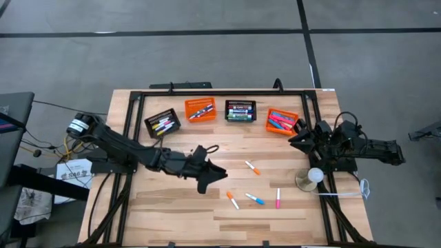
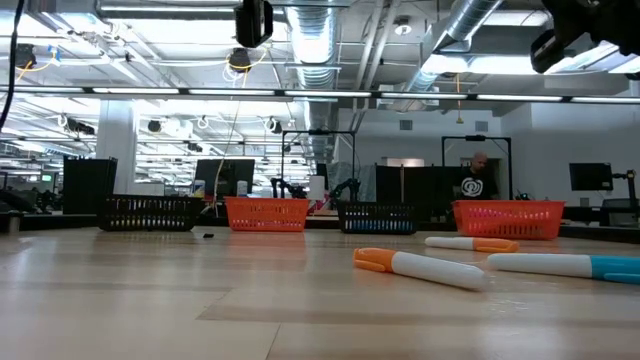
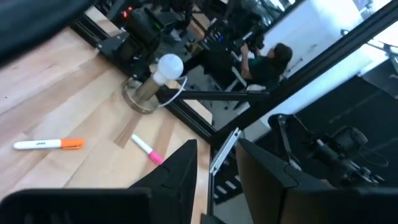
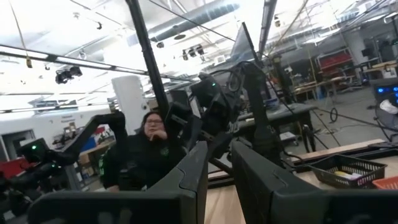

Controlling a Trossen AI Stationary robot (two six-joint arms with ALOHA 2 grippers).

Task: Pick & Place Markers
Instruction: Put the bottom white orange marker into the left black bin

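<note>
Several markers lie flat on the wooden table: a white one with an orange cap (image 1: 253,167), an orange-capped one (image 1: 233,200), a blue-capped one (image 1: 255,200) and a pink one (image 1: 278,198). More markers fill the four baskets along the far edge. My left gripper (image 1: 219,176) hangs above the table's middle, left of the loose markers, open by a narrow gap and empty (image 3: 216,146). My right gripper (image 1: 295,136) is beside the right orange basket (image 1: 281,121), raised and about level, with a narrow gap and nothing between its fingers (image 4: 219,149).
A black basket (image 1: 162,124), an orange basket (image 1: 200,109) and a second black basket (image 1: 240,111) stand along the far edge. A white bulb on a round base (image 1: 311,179) stands at the right edge. A black frame rail (image 1: 220,92) borders the table. A person sits beyond the table (image 4: 149,149).
</note>
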